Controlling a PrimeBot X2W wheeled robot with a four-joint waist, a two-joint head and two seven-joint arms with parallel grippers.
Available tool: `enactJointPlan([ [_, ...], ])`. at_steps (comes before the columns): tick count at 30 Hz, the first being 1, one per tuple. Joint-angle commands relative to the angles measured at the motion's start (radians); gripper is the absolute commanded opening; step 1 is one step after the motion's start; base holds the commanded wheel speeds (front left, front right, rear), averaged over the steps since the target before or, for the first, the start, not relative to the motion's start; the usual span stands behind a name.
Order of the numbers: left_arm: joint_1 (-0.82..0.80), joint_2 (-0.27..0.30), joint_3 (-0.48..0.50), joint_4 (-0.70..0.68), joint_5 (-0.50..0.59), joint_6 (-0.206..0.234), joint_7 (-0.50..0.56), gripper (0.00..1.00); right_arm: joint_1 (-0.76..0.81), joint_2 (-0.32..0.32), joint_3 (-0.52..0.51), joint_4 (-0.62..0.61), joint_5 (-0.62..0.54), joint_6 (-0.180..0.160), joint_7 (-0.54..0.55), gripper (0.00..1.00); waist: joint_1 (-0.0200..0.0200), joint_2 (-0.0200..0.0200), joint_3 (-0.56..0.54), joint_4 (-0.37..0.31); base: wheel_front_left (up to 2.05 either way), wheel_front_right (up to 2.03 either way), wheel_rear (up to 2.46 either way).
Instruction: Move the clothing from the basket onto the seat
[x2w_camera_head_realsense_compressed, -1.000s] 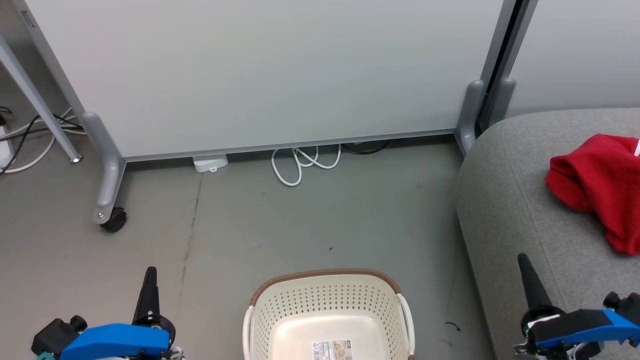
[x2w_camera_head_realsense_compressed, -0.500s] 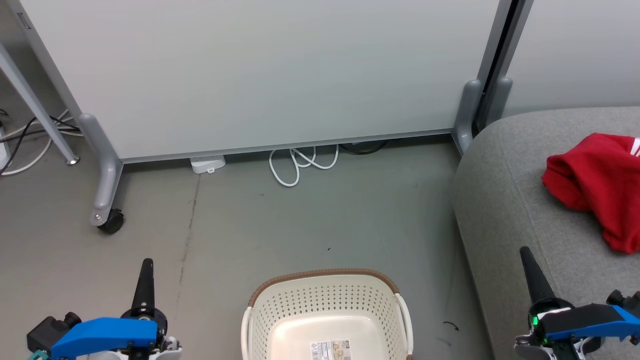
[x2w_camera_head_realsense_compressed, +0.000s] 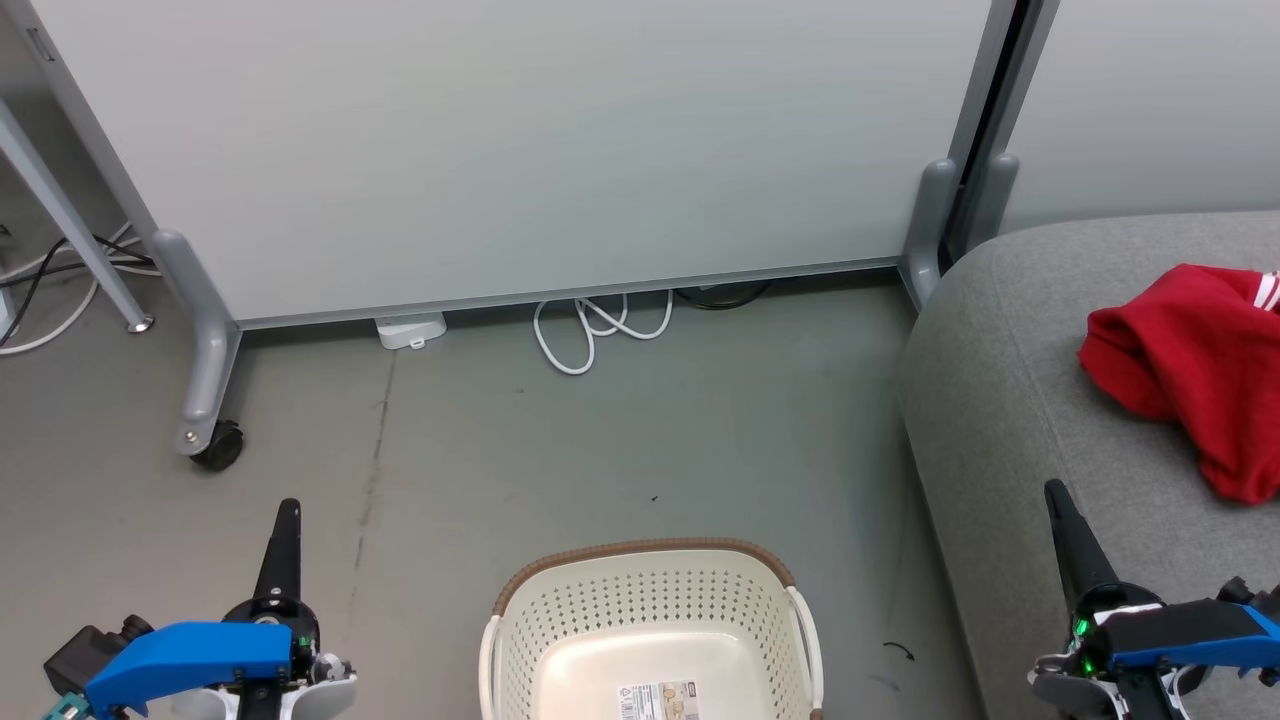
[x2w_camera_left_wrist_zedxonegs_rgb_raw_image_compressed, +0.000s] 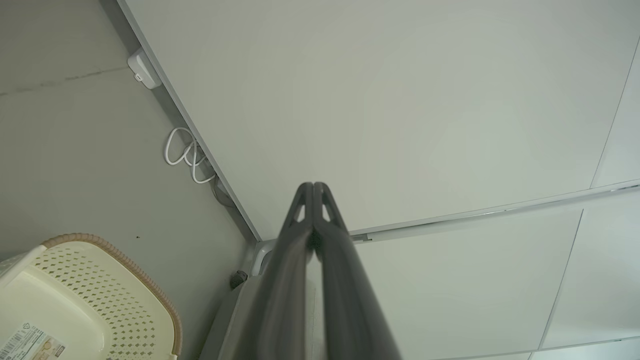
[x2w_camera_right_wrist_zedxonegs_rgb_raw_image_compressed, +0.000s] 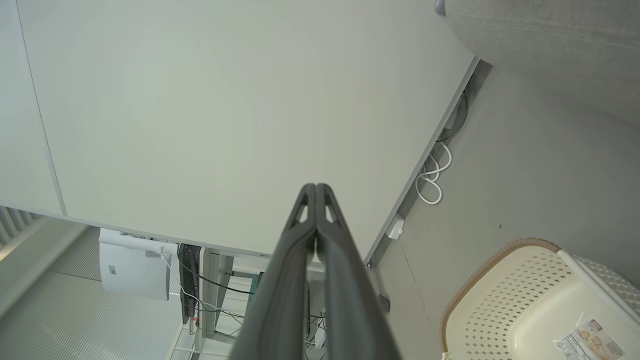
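Grey floor (x2w_camera_head_realsense_compressed: 600, 440), scuffed, backed by pale partition panel (x2w_camera_head_realsense_compressed: 500, 150) on castor feet. Landmark for all positions: basket (x2w_camera_head_realsense_compressed: 645, 548).

- Basket: upright on floor, brown rim on top, cream perforated walls. Cream bottom showing, printed label (x2w_camera_head_realsense_compressed: 660, 698) stuck to it.
- Seat (x2w_camera_head_realsense_compressed: 1000, 400): grey upholstered, right of basket, apart from it with a strip of floor between.
- Clothing (x2w_camera_head_realsense_compressed: 1190, 370): red crumpled heap lying on seat, well to the right of basket and farther out. White stripes at its upper right edge. Cannot tell whether one garment or two; print not readable.
- Left gripper (x2w_camera_head_realsense_compressed: 289, 506): left of basket, over bare floor, tips pointing away toward panel. Fingers (x2w_camera_left_wrist_zedxonegs_rgb_raw_image_compressed: 287, 280) pressed together along their length in left wrist view, nothing between them.
- Right gripper (x2w_camera_head_realsense_compressed: 1053, 490): right of basket, over near edge of seat, short of clothing and not touching it. Fingers (x2w_camera_right_wrist_zedxonegs_rgb_raw_image_compressed: 290, 280) likewise pressed together, nothing pinched.
- White cable (x2w_camera_head_realsense_compressed: 590, 335): looped on floor beyond basket, at foot of panel. Small white adapter (x2w_camera_head_realsense_compressed: 410, 330) beyond basket to the left, same line.
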Motion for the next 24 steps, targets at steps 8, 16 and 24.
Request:
enactJointPlan([
  [8,-0.026,-0.001,0.015,-0.016,-0.064,-0.001,0.020,0.00,-0.023,-0.004,-0.005,-0.011,0.076,0.001,0.014,0.00,0.0000,0.0000,-0.001,-0.004,0.00,0.00,0.00],
  [16,-0.033,-0.004,0.025,-0.022,-0.119,-0.001,0.036,0.00,-0.027,-0.004,-0.008,-0.012,0.139,0.001,0.025,0.00,0.0000,0.0000,-0.001,-0.007,0.00,0.00,0.00],
  [24,-0.040,-0.007,0.034,-0.028,-0.171,-0.002,0.052,0.00,-0.032,-0.005,-0.011,-0.013,0.199,0.001,0.035,0.00,0.0000,0.0000,-0.002,-0.011,0.00,0.00,0.00],
])
